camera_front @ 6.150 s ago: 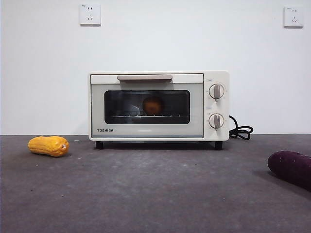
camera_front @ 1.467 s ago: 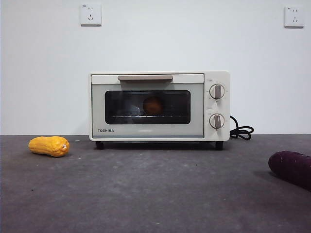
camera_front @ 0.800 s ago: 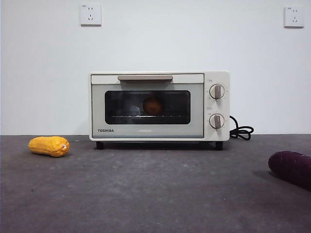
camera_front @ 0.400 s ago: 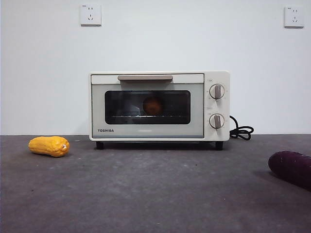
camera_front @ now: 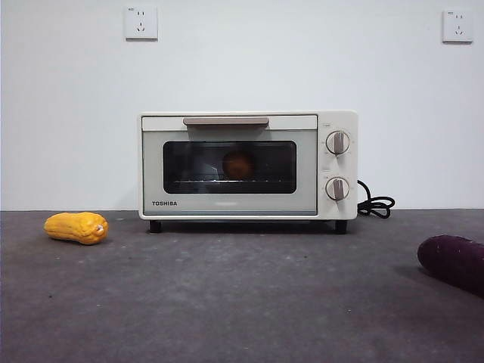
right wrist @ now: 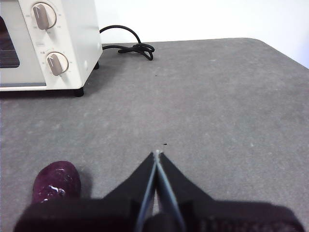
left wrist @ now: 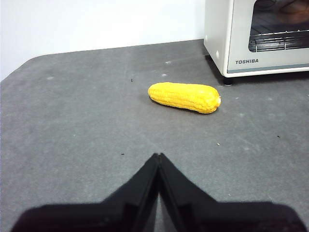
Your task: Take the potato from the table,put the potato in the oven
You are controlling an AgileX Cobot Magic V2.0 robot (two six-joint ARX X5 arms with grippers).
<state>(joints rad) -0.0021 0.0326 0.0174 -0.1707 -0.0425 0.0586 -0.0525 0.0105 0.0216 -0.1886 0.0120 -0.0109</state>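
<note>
In the front view the oven (camera_front: 248, 165) stood at the back of the worktop (camera_front: 242, 302) with its door closed. Behind the dark glass the potato (camera_front: 238, 164) sat on the wire rack, near the middle. This view showed no arm at all. It also showed two wall sockets (camera_front: 141, 23), and only the end of the purple vegetable (camera_front: 452, 262) at the right edge.

The left wrist view showed what the front view did not: the left gripper (left wrist: 158, 155) hung low over the bare worktop with its jaws pressed together and nothing between them. In front of it lay the yellow corn cob (left wrist: 184, 96), close to the oven's corner but not touching it. Only a small part of the potato appeared there, at the upper edge.

The right wrist view showed the right gripper (right wrist: 157, 153), its jaws also clenched on nothing, with the purple vegetable just beside it. The black cord (right wrist: 128, 44) lay beside the oven.

I counted one oven, one potato, one corn cob, one purple vegetable, two knobs (camera_front: 337, 142) and two grippers.
</note>
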